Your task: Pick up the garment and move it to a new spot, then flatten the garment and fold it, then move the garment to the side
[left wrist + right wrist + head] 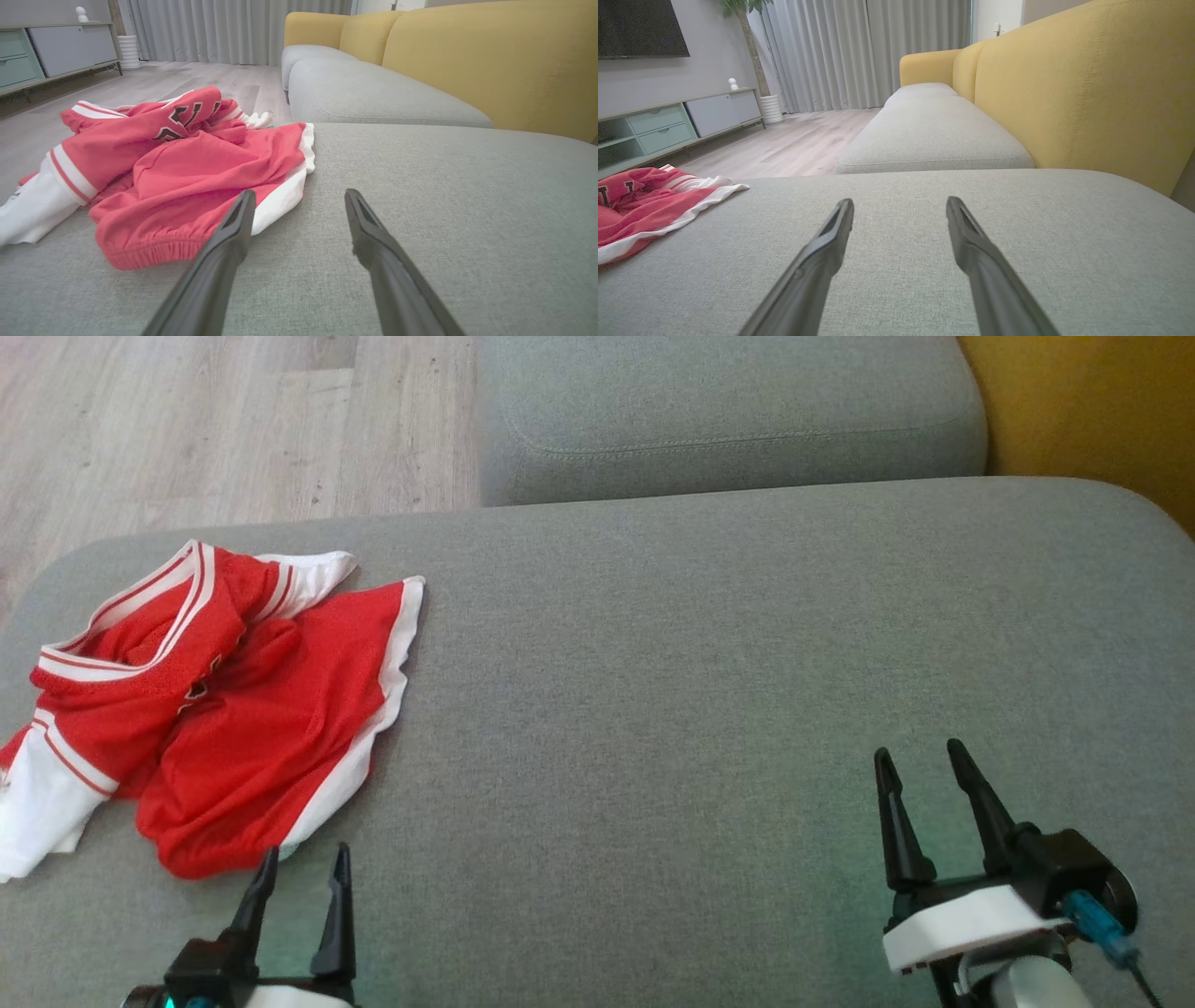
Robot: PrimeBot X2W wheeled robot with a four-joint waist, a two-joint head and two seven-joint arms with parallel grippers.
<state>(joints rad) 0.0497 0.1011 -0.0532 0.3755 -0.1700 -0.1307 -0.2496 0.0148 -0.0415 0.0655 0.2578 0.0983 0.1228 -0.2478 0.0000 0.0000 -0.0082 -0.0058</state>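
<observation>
Just ahead-left of left gripper [306, 854]: crumpled red-and-white jersey [252, 719] lies on grey cushion [653, 709] | right gripper [917, 751] well apart; both wide open, empty | risk: pinch may catch one loose layer, jersey trails bunched.

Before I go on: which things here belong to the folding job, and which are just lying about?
For the job: red-and-white garment, crumpled on the grey sofa seat; left gripper and right gripper, both open and empty.
Just there: yellow backrest; second seat cushion; low cabinet; curtains; wood floor.

Red, white-trimmed garment [252, 709]; grey cushion [700, 709]
</observation>
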